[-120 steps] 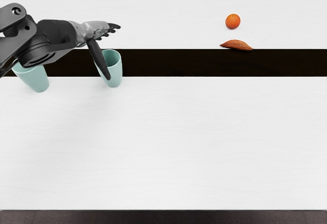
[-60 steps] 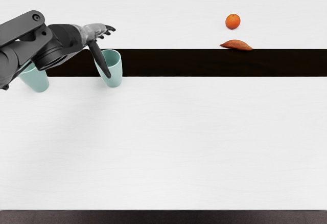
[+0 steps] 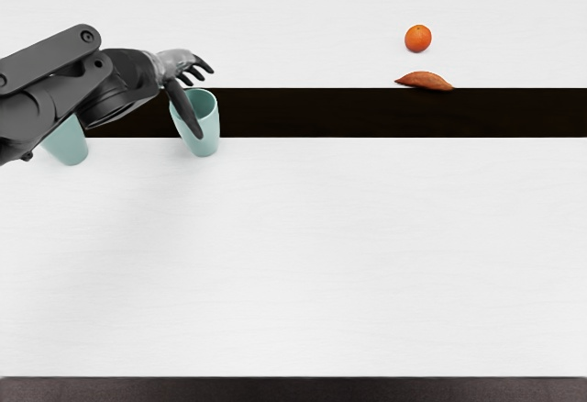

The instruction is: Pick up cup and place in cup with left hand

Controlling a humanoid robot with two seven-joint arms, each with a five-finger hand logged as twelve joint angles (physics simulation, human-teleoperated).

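Left hand (image 3: 174, 64) hangs open and empty beside the less-hidden cup (image 3: 208, 128), thumb across it and fingers toward its far side, presumably leaving me room to grasp it

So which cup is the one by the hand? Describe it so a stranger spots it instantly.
Follow the black stripe across the white table leftward to the left hand. The pale teal cup is there, with the thumb slanting across it. Its open mouth shows; the arm hides that of its twin.
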